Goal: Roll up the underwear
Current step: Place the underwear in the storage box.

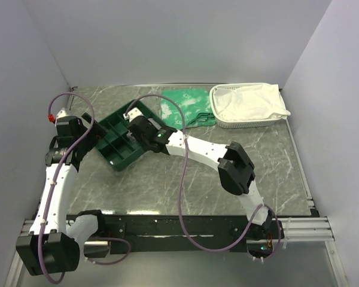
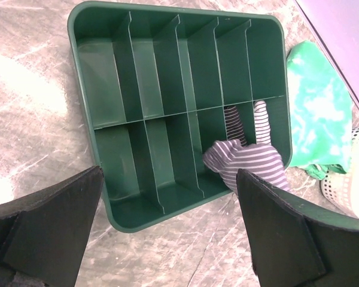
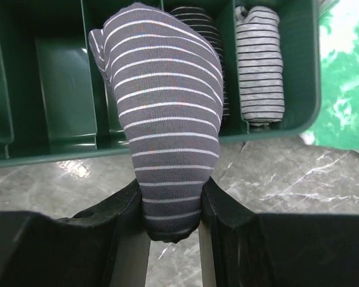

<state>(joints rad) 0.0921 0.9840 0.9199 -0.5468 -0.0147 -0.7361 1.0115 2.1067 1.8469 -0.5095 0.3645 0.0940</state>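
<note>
Clamps the underwear (image 3: 167,119) between the right jaws, drawn in narrow on its near end. Shows as a rolled grey bundle with thin pale stripes running across it. Runs lengthwise straight out from the jaws, right to left across the scene, and points its rounded free end left into the green tray (image 1: 112,152). Crosses the tray's right-hand wall, gripped end over the marble worktop (image 1: 155,185), free end above a compartment just inside that wall. Cannot tell whether touching the wall. Neighbours a dark striped roll (image 3: 197,24) and a light striped roll (image 3: 260,66), each tucked lengthwise in its own compartment. Holds the left jaws spread wide, gripping nothing, over the worktop at the tray's left side. Has a green cloth (image 1: 185,107) and a white cloth (image 1: 251,101) in a white basket (image 1: 227,124) at the far right, well apart from the underwear.
</note>
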